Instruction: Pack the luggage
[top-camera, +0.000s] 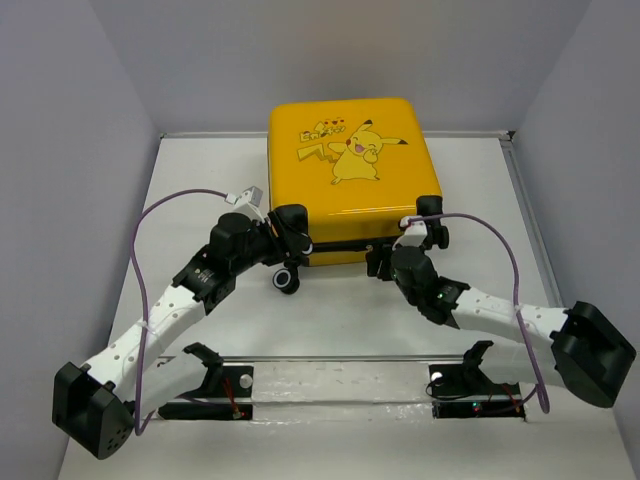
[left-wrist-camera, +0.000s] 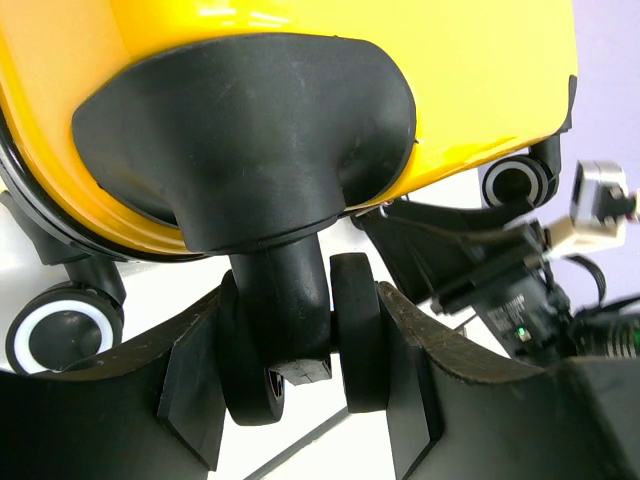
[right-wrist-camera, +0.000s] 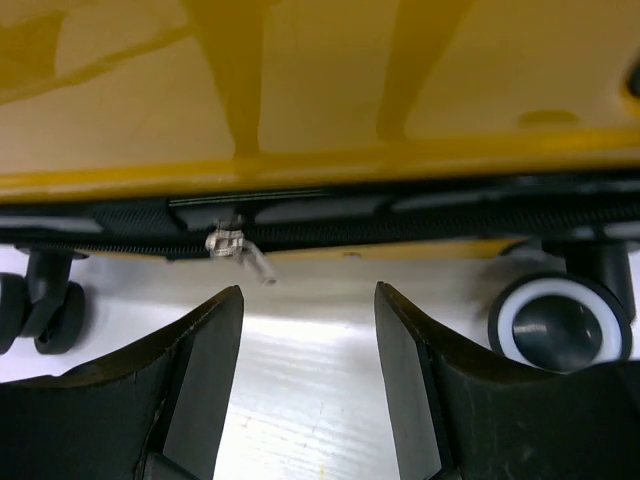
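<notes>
**Luggage.** The luggage (top-camera: 350, 150) lies flat on the table (top-camera: 180, 180), in the upper centre of the top view. The printed shell faces up and the lid is down on the base. Nothing of the lining or the contents is seen. The black zipper track runs along the near edge.

**Left gripper.** In the left wrist view the left gripper (left-wrist-camera: 305, 335) is set at about mid-opening around the caster (left-wrist-camera: 290, 340) at the near-left corner. One finger is pressed to each side of the twin wheel, and the caster is judged to be held.

**Right gripper.** In the right wrist view the right gripper (right-wrist-camera: 308, 290) is parted, with only bare table seen in the gap, and nothing is held. The zipper pull (right-wrist-camera: 240, 252) hangs from the track just above the left fingertip and is not touched.

**Step in hand.** Zipping shut is judged to be the step in hand, with the luggage steadied by its caster. How much of the track is already closed cannot be told.

**Next move.** The parted gripper would need to be moved up and a little left in its own view. It would then be closed on the small tab and drawn along the track. The tab is thin and loose, so a slip is judged likely.
</notes>
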